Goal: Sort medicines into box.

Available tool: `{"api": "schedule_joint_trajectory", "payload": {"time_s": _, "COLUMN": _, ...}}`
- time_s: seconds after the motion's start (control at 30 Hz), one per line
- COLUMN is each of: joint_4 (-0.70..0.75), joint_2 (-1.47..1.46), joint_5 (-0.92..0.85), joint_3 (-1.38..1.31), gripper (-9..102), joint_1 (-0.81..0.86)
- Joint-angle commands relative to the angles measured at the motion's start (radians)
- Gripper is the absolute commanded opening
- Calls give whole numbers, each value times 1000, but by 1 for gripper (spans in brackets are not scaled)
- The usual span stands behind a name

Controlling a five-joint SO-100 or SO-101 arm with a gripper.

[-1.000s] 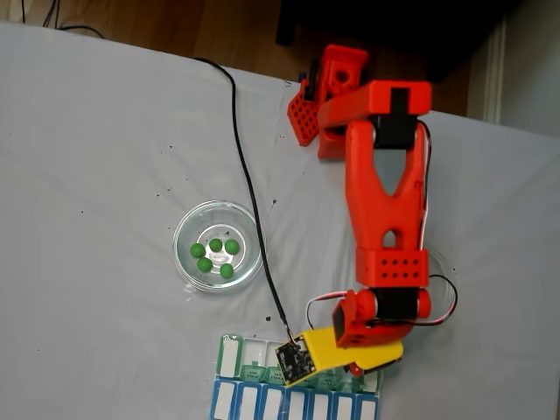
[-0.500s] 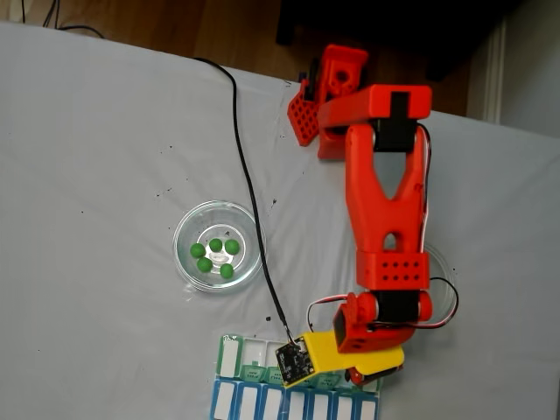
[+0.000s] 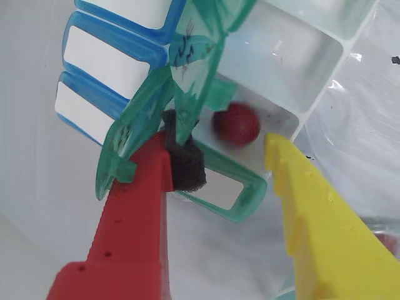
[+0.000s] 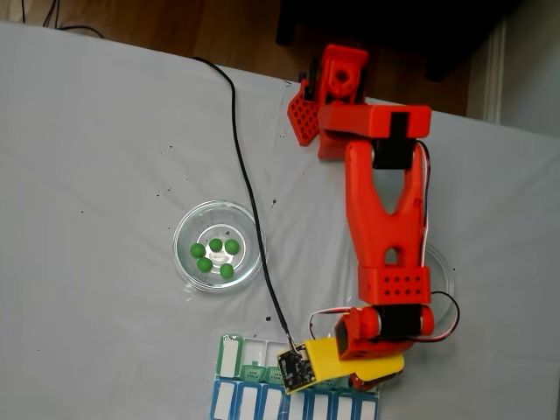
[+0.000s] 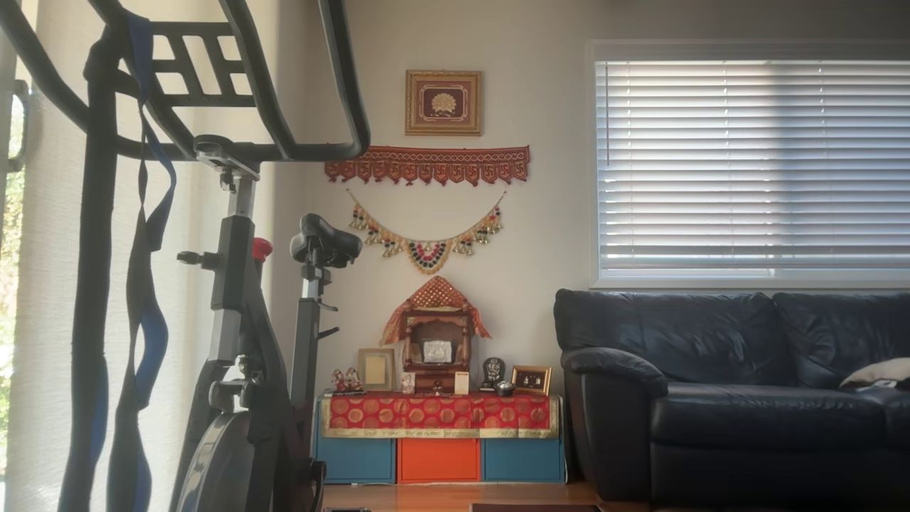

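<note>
Medicines: one red ball (image 3: 236,124) lies free in an open compartment of the box (image 3: 294,56), apart from both fingers of the gripper (image 3: 228,156). The gripper is spread wide and holds nothing — red finger (image 3: 134,219) against a raised green lid (image 3: 181,81), yellow finger (image 3: 319,219) beside the compartment wall.

Change: in the fixed view the arm (image 4: 385,219) has reached further toward the box (image 4: 254,352) over the last second, carrying the gripper (image 4: 363,376) down onto its row. Judged meaning: this ball is delivered.

Five green balls (image 4: 214,256) wait in the dish (image 4: 188,223).

Hidden or unclear:
- Arm and camera board cover much of the box in the fixed view; its contents cannot be counted.
- A red patch at the right edge of the wrist view — cut off, unidentifiable.
- Lid lettering is blurred.
</note>
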Motion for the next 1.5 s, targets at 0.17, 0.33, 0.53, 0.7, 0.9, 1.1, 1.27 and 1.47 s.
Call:
{"api": "schedule_joint_trajectory", "payload": {"time_s": 0.17, "joint_4": 51, "joint_2": 75, "joint_5": -21, "joint_3": -83, "gripper": 31, "joint_1": -6}}
{"api": "schedule_joint_trajectory", "payload": {"time_s": 0.33, "joint_4": 64, "joint_2": 109, "joint_5": -38, "joint_3": -55, "gripper": 29, "joint_1": -6}}
{"api": "schedule_joint_trajectory", "payload": {"time_s": 0.53, "joint_4": 137, "joint_2": 160, "joint_5": -98, "joint_3": -38, "gripper": 12, "joint_1": 2}}
{"api": "schedule_joint_trajectory", "payload": {"time_s": 0.7, "joint_4": 153, "joint_2": 267, "joint_5": -123, "joint_3": 31, "gripper": 2, "joint_1": 18}}
{"api": "schedule_joint_trajectory", "payload": {"time_s": 0.9, "joint_4": 160, "joint_2": 394, "joint_5": -120, "joint_3": 135, "gripper": 2, "joint_1": 8}}
{"api": "schedule_joint_trajectory", "payload": {"time_s": 1.1, "joint_4": 227, "joint_2": 431, "joint_5": -117, "joint_3": 120, "gripper": 2, "joint_1": -32}}
{"api": "schedule_joint_trajectory", "payload": {"time_s": 1.27, "joint_4": 256, "joint_2": 476, "joint_5": -155, "joint_3": 161, "gripper": 2, "joint_1": -94}}
{"api": "schedule_joint_trajectory", "payload": {"time_s": 1.47, "joint_4": 233, "joint_2": 563, "joint_5": -117, "joint_3": 229, "gripper": 2, "joint_1": -166}}
